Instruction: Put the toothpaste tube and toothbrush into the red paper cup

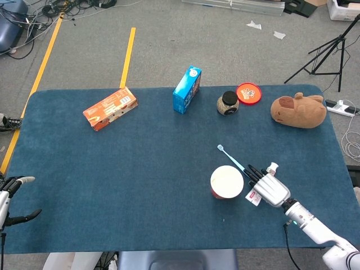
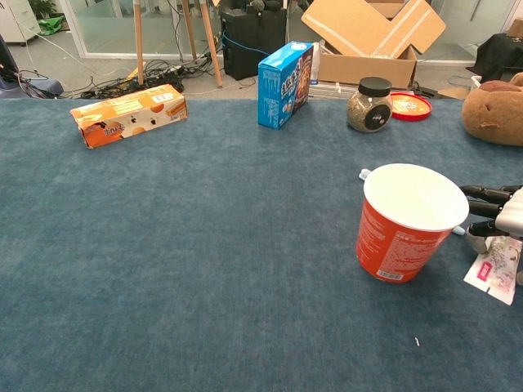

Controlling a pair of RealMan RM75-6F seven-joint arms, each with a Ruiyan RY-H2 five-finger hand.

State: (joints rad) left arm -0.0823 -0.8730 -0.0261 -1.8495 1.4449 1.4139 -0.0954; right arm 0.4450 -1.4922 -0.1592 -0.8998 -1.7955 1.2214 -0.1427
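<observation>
Red cup (image 2: pixel 406 222) is standing right of the surface's centre, its label unreadable. Right hand (image 1: pixel 270 188) is resting over the tube (image 2: pixel 497 269), grip unclear. Toothbrush (image 1: pixel 232 159) is lying behind the cup. Left hand (image 1: pixel 10 198) is spreading its fingers, empty.

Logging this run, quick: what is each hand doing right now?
Left hand: open, holding nothing, at the table's left edge.
Right hand: over the toothpaste tube beside the red paper cup; grip cannot be told.
</observation>
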